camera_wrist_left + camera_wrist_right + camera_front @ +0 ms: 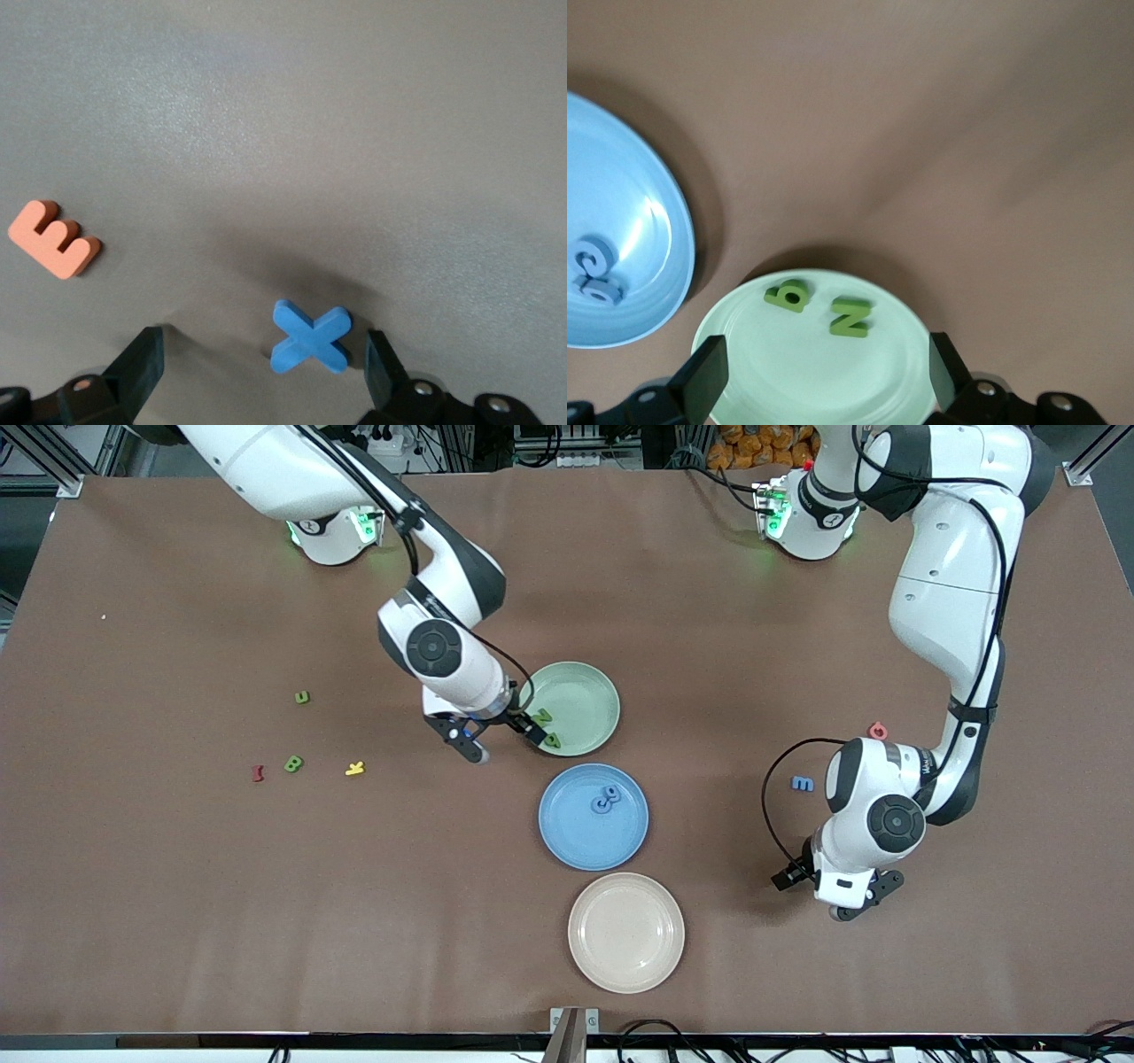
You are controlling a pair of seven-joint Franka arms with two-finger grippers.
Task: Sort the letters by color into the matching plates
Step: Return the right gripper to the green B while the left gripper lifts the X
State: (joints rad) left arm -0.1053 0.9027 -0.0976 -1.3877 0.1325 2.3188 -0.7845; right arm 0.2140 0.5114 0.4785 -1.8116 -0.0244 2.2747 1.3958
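green letters (824,307) lie in green plate (771,372) beneath open right tool (819,381).

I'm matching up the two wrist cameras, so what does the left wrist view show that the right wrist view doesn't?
Only the left wrist view shows a blue X letter lying on the table between the open left hand fingers, and an orange E letter beside it.

Only the right wrist view shows the green plate holding two green letters, and the blue plate holding two blue letters, below the open right hand.

Both show the brown table and an empty, open hand.
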